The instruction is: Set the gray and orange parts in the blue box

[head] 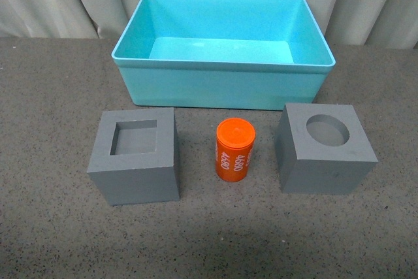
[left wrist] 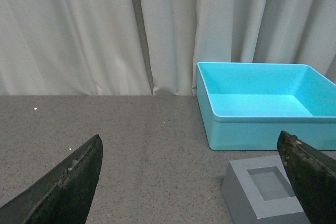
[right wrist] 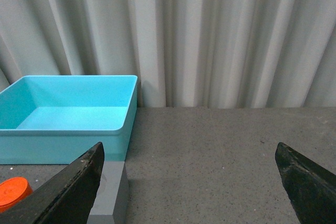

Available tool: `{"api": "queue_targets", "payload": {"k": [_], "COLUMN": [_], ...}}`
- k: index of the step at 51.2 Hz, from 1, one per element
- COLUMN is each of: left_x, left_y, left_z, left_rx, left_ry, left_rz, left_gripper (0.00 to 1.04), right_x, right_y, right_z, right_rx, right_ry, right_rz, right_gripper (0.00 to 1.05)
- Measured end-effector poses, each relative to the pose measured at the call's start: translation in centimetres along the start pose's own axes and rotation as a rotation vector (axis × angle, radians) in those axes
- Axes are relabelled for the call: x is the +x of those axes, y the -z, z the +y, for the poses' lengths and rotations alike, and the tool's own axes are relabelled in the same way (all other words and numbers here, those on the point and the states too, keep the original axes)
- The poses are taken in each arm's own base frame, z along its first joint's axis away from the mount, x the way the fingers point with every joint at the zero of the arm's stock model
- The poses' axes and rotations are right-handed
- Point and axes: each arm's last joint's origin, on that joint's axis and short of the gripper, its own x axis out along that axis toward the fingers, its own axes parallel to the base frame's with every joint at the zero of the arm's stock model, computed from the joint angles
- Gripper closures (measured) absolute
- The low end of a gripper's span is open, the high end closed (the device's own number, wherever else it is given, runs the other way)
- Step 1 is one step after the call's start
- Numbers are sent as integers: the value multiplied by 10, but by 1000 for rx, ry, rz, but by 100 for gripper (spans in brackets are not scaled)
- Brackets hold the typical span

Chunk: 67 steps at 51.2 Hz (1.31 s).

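1. The left hand (left wrist: pixel 190 139) is spread wide. Its two dark fingers (left wrist: pixel 73 187) stand far apart, with only bare desk (left wrist: pixel 136 129) between them, and it holds nothing.
2. The gray cube with the square recess (left wrist: pixel 261 188) sits on the desk just ahead of the left hand, toward the finger on the robot's inner side. That finger hides one edge of the cube in the wrist view, and whether they touch cannot be told.
3. The blue box (left wrist: pixel 262 120) stands farther ahead of the left hand, beyond that cube and on the same inner side, with its open top up and its bare floor showing.
4. The right hand (right wrist: pixel 190 148) is also wide open, with nothing in its grip.
5. Close ahead of the right hand's inner finger, a corner of the gray cube with the round recess (right wrist: pixel 113 192) shows, partly covered by that finger. The orange cylinder (right wrist: pixel 11 190) lies just past it, farther inward.
6. From the right hand, the box is ahead and inward, near the curtain (right wrist: pixel 220 40).
7. In the front view neither hand appears. The cylinder stands upright between the two cubes, apart from both. All three rest on the desk outside the box, on its near side.
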Motion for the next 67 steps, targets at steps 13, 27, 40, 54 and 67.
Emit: {"api": "queue_targets", "payload": {"k": [13, 27, 40, 54, 67], "left_x": [0, 0, 0, 0, 0], "left_y": [0, 0, 0, 0, 0], "left_z": [0, 0, 0, 0, 0], "left_rx": [0, 0, 0, 0, 0], "left_ry": [0, 0, 0, 0, 0], "left_rz": [0, 0, 0, 0, 0], "left_gripper": [7, 7, 7, 7, 7], "right_x": [0, 0, 0, 0, 12], "right_y": [0, 0, 0, 0, -1], "right_z": [0, 0, 0, 0, 6], "right_rx": [0, 0, 0, 0, -306], "right_ry": [0, 0, 0, 0, 103], "right_rz": [0, 0, 0, 0, 94], "right_gripper": [10, 10, 10, 10, 10]}}
